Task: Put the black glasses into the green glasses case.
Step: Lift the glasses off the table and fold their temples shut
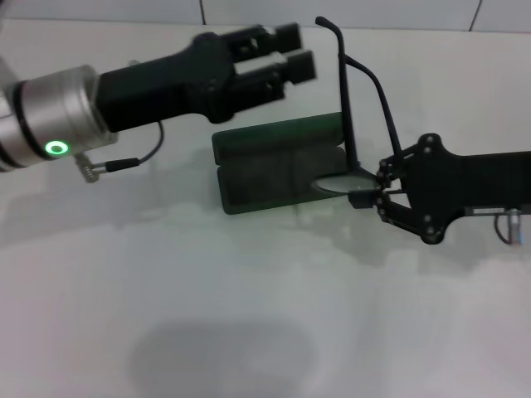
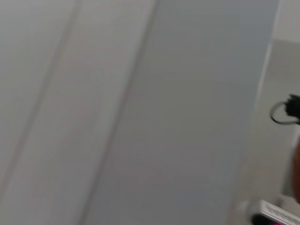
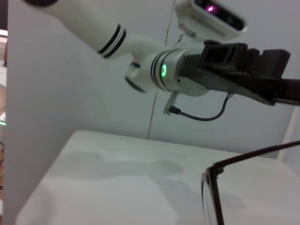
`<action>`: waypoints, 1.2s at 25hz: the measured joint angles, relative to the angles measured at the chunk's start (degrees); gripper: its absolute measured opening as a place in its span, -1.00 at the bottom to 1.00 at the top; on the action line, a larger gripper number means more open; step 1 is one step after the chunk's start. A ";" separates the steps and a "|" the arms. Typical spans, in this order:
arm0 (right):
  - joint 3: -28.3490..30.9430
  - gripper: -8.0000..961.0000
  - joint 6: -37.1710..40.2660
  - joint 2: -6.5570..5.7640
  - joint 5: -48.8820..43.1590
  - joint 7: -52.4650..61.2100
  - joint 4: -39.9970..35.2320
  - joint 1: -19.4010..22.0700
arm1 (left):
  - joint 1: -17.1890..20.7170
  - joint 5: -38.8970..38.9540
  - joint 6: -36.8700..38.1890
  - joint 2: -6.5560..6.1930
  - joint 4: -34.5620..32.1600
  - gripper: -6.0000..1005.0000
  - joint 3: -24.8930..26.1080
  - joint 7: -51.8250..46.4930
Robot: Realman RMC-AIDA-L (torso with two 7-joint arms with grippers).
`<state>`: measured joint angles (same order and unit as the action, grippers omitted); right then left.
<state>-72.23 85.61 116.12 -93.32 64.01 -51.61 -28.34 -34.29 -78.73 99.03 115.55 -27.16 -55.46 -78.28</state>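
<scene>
The green glasses case (image 1: 257,178) lies open on the white table, lid (image 1: 274,133) folded back toward the far side. My right gripper (image 1: 375,192) is shut on the black glasses (image 1: 346,108) at the front frame, just right of the case. One lens (image 1: 336,183) hangs over the case's right end, and the temple arms point up and away. The right wrist view shows the glasses' frame (image 3: 210,187) close up. My left gripper (image 1: 284,55) hovers open above the case's far edge, holding nothing. It also shows in the right wrist view as the left gripper (image 3: 255,58).
The white table (image 1: 249,315) stretches toward the near side. A cable (image 1: 124,162) hangs from the left wrist. A white wall (image 2: 140,112) fills the left wrist view.
</scene>
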 joint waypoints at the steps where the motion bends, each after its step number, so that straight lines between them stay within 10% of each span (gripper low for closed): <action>1: -0.79 -0.76 -0.94 0.01 0.50 -0.61 0.26 -0.04 | -1.09 -1.35 0.03 0.07 -0.01 0.11 -0.02 -0.95; 30: -7.23 -0.76 -4.28 -0.11 9.47 -16.31 0.03 1.96 | -7.09 -8.96 -1.77 0.02 0.00 0.11 -4.56 -13.33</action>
<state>-79.46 81.33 116.01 -83.85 47.70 -51.58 -26.38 -41.38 -87.69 97.25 115.57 -27.16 -60.02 -91.61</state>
